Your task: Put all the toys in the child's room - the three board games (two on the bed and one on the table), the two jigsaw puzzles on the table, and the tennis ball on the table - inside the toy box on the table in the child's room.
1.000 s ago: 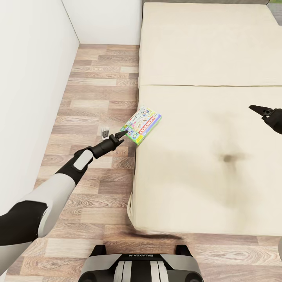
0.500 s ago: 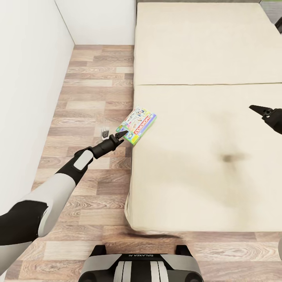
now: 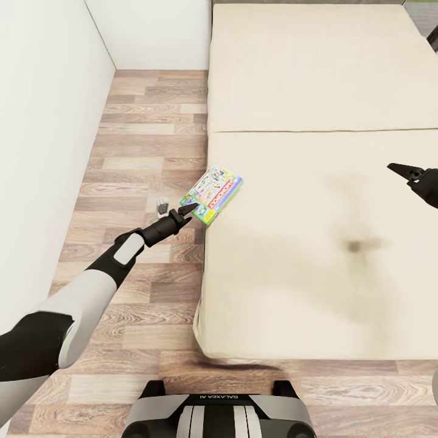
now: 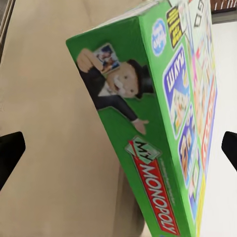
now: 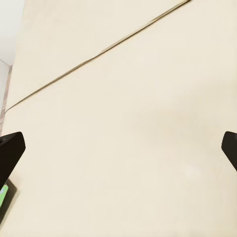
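A white-and-green Monopoly box (image 3: 214,193), one of the board games, lies flat at the left edge of the bed (image 3: 316,267), its corner jutting over the floor. My left gripper (image 3: 186,211) is at that corner, open. In the left wrist view the box's green side (image 4: 143,148) stands close between the two spread fingertips (image 4: 10,153), untouched. My right gripper (image 3: 398,169) hovers open over the mattress at the right. The right wrist view looks across the cream mattress (image 5: 128,123), with a green corner of the box (image 5: 4,197) at the picture's edge.
A white wall (image 3: 42,134) runs along the left, with a strip of wood plank floor (image 3: 146,140) between it and the bed. A small grey-white object (image 3: 162,207) stands on the floor near my left gripper. My base (image 3: 219,413) is at the bed's foot.
A second ago the whole view shifted slightly, bringing the bed and box a little closer to my left gripper. Over the last half second nothing has moved.
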Controlling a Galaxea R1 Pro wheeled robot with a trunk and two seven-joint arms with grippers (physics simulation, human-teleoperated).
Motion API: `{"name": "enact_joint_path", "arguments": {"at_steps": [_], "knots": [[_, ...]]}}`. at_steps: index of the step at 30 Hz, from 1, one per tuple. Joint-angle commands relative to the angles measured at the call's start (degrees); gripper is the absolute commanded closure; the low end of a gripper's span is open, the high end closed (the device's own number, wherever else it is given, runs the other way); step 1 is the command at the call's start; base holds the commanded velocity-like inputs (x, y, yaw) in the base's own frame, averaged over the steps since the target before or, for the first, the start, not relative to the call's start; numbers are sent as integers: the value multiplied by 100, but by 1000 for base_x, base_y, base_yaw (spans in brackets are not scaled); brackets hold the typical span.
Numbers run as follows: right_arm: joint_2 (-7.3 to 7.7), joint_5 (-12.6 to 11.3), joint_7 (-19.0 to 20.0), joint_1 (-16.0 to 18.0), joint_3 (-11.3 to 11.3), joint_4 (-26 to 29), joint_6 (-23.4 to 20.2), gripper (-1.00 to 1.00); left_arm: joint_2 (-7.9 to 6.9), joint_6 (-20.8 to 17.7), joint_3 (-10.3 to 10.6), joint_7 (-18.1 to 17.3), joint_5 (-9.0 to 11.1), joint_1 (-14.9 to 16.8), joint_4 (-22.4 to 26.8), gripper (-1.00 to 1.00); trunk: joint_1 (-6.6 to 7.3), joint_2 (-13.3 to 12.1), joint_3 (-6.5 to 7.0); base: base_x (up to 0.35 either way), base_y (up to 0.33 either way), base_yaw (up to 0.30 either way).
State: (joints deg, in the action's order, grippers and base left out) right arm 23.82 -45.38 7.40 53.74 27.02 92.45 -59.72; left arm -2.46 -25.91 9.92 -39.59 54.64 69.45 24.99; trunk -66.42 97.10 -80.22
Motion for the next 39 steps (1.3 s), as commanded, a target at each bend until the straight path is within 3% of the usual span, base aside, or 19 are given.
{"name": "enact_joint_path", "arguments": {"at_steps": [1, 39], "knots": [[0, 55, 60, 5, 7, 1, -28, -100, -10, -40, 25, -8, 63, 2, 1, -100, 0, 1, -2, 0, 0, -3], [0, 54, 60, -9, 5, 1, -28, -100, -39, -33, 12, -162, 49, 32, 6, -100, 0, 1, -2, 0, 0, -34]]}}
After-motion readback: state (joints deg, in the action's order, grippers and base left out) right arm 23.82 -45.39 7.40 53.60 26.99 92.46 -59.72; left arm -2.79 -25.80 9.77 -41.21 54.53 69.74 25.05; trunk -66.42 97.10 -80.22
